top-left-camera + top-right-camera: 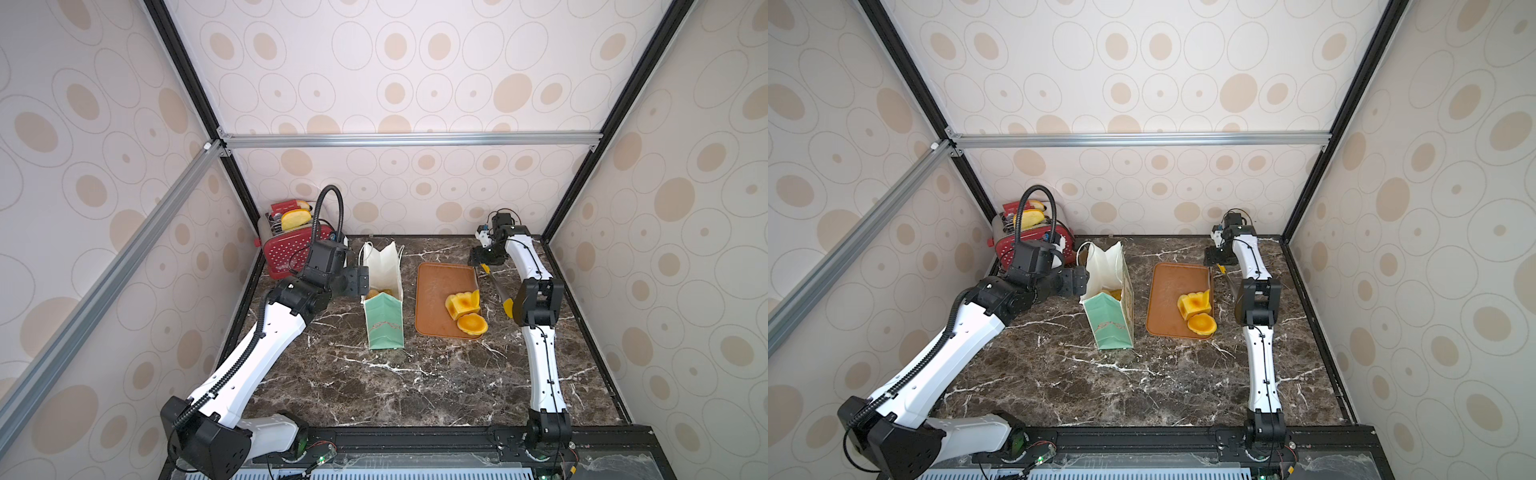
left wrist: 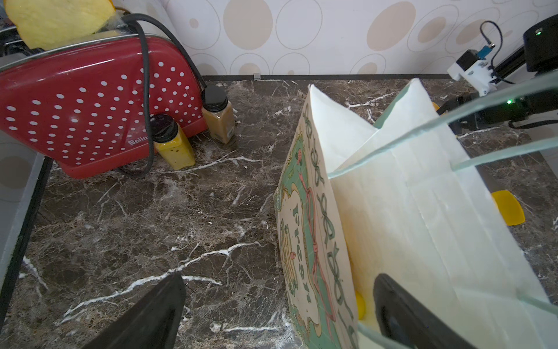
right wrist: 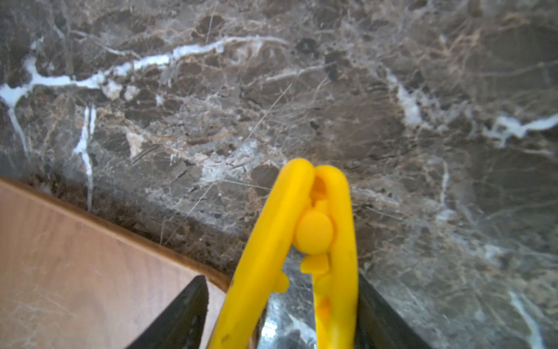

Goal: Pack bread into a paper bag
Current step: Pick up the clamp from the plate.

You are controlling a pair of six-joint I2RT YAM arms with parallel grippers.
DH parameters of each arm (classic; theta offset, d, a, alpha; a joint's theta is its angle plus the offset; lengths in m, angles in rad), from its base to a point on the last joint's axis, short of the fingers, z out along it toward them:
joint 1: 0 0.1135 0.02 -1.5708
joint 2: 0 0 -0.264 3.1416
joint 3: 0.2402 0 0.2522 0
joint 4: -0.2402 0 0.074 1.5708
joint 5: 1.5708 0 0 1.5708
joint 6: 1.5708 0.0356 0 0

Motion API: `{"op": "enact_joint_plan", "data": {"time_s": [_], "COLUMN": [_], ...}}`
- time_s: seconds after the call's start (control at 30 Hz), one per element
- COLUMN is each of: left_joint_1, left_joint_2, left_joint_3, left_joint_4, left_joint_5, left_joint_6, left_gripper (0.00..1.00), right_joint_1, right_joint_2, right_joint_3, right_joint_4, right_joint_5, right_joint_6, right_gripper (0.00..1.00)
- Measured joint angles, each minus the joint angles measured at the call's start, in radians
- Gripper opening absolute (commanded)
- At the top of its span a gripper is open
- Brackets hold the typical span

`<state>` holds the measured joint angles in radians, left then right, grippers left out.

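The left end effector (image 1: 364, 280) is found spread, straddling the left wall of the bag (image 1: 384, 320) without pinching it. The bag is stood upright on the surface (image 1: 415, 382), with some bread (image 1: 380, 293) lodged inside. A loaf (image 1: 462, 305) and a tart (image 1: 472, 324) are found touching on the tray (image 1: 436, 286). Both are judged light, hard and slick, best taken across the flanks. The right end effector (image 3: 280, 278) is set about the tongs (image 3: 314, 232); whether they are clamped cannot be told.

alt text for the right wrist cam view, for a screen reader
The yellow hinged end of the tongs sits between the two black fingers of the right gripper, seen close up. Beneath is a dark marble table veined white, with a corner of a wooden tray beside the tongs.
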<state>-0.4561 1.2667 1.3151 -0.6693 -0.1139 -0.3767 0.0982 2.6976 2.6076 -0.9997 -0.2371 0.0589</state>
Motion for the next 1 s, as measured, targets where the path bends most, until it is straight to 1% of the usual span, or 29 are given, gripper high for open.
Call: {"op": "enact_joint_plan", "data": {"time_s": [0.1,0.23,0.33,0.5,0.63,0.73,0.8,0.83,0.87,0.9,0.93,1.0], "left_joint_1": [0.000,0.000,0.000,0.000,0.000,0.000,0.000,0.000,0.000,0.000,0.000,0.000], "left_joint_2": [0.000,0.000,0.000,-0.002,-0.006,-0.014,-0.020,-0.023,-0.027,-0.031,-0.034,-0.043], "left_joint_3": [0.000,0.001,0.001,0.001,0.004,0.005,0.005,0.005,0.005,0.005,0.005,0.005], "left_joint_4": [0.000,0.000,0.001,0.002,0.003,0.006,0.011,0.012,0.013,0.015,0.017,0.028], "left_joint_5": [0.000,0.001,0.003,0.005,0.011,0.019,0.024,0.027,0.032,0.036,0.040,0.045], "left_joint_6": [0.000,0.000,0.000,0.000,0.000,0.000,0.000,-0.001,-0.001,-0.001,-0.001,-0.001], "left_gripper": [0.99,0.99,0.99,0.99,0.99,0.99,0.99,0.99,0.99,0.99,0.99,0.99], "right_joint_1": [-0.008,-0.029,-0.047,-0.065,-0.064,-0.062,-0.062,-0.062,-0.062,-0.062,-0.063,-0.063], "right_joint_2": [0.000,-0.012,-0.051,-0.189,-0.312,-0.431,-0.518,-0.556,-0.600,-0.638,-0.664,-0.718], "right_joint_3": [-0.001,-0.016,-0.053,-0.120,-0.148,-0.239,-0.343,-0.393,-0.457,-0.513,-0.551,-0.632], "right_joint_4": [0.001,-0.002,-0.005,-0.019,-0.035,-0.018,0.018,0.040,0.071,0.102,0.125,0.177], "right_joint_5": [-0.005,-0.020,-0.037,-0.060,-0.022,0.038,0.066,0.076,0.084,0.094,0.097,0.103], "right_joint_6": [0.009,0.012,0.016,0.023,0.023,0.023,0.032,0.042,0.047,0.052,0.057,0.067], "right_gripper": [0.60,0.60,0.61,0.60,0.57,0.54,0.45,0.43,0.43,0.44,0.46,0.47]}}
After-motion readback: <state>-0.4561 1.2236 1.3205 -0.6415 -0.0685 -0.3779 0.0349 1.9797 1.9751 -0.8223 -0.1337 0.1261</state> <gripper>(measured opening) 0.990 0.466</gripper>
